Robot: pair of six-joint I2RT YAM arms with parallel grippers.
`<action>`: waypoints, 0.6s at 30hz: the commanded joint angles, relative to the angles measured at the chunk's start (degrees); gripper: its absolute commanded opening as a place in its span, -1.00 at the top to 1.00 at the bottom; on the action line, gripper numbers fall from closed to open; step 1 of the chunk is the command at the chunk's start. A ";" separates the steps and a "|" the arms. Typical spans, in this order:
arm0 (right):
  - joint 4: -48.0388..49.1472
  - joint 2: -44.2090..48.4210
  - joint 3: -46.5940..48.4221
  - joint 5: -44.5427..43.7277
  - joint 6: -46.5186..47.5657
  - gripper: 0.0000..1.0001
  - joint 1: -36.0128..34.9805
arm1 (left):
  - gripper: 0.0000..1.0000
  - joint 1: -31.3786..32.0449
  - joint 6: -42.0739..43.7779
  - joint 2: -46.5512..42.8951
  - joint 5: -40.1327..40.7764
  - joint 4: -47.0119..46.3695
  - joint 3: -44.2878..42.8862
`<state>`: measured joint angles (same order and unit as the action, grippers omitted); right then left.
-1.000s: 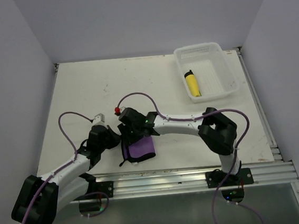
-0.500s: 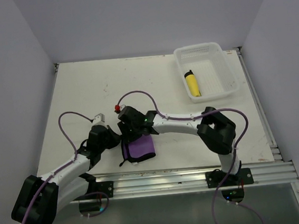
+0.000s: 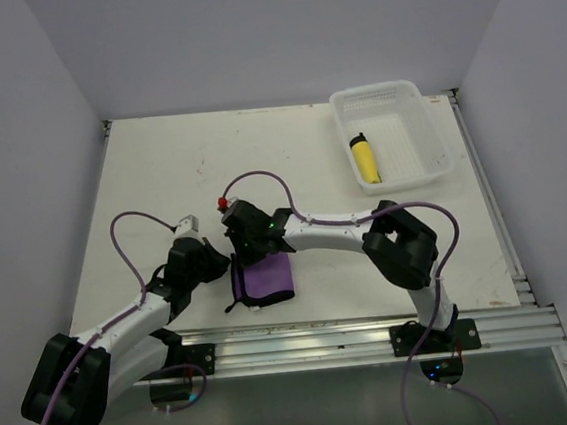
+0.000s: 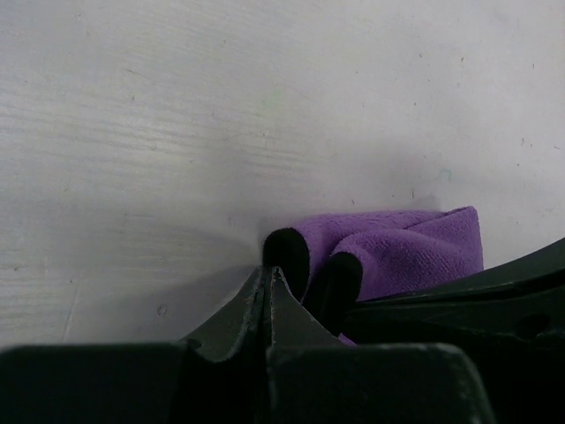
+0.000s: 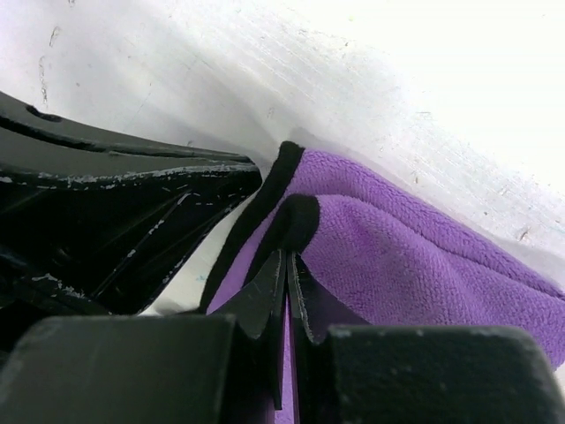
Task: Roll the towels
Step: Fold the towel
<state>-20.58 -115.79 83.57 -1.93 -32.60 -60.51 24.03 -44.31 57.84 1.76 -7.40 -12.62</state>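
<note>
The purple towel (image 3: 267,279) lies partly folded on the table near the front edge, its black edging toward both grippers. My right gripper (image 5: 289,256) is shut on a black-edged fold of this towel (image 5: 406,256), with purple cloth showing between the jaws. My left gripper (image 4: 269,272) is shut, its tips on the table right beside the towel's (image 4: 406,247) black edge, with nothing seen between them. From above, the left gripper (image 3: 226,266) and the right gripper (image 3: 242,257) meet at the towel's far left corner. The yellow bottle with a black cap lies in the basket.
A white perforated basket (image 3: 426,128) stands at the back right of the table. A metal rail (image 3: 376,336) runs along the front edge. Purple cables loop over both arms. The left gripper's dark fingers (image 5: 115,203) lie close beside the right one.
The right gripper's jaws have closed on the purple towel's edge, and its arm has shifted slightly left. The left arm has not moved.
</note>
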 commanded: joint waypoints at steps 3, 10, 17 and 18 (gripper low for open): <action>0.19 -0.58 2.65 -0.88 -0.62 0.97 0.74 | 1.00 0.23 1.25 -0.45 1.05 -0.16 -1.00; 0.98 -2.78 3.27 0.09 -1.24 1.00 1.45 | 1.00 0.23 1.25 -0.63 0.97 0.01 -0.91; 1.15 -1.29 2.56 0.44 -1.42 0.58 1.89 | 1.00 0.23 1.42 -2.55 1.14 2.12 -2.23; 1.07 -0.24 2.56 0.35 -1.41 0.56 2.06 | 1.00 0.23 1.60 -3.00 1.23 2.91 -2.58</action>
<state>-20.08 -118.74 85.03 -1.78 -33.54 -59.05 24.03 -43.90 56.75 1.80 -5.93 -12.64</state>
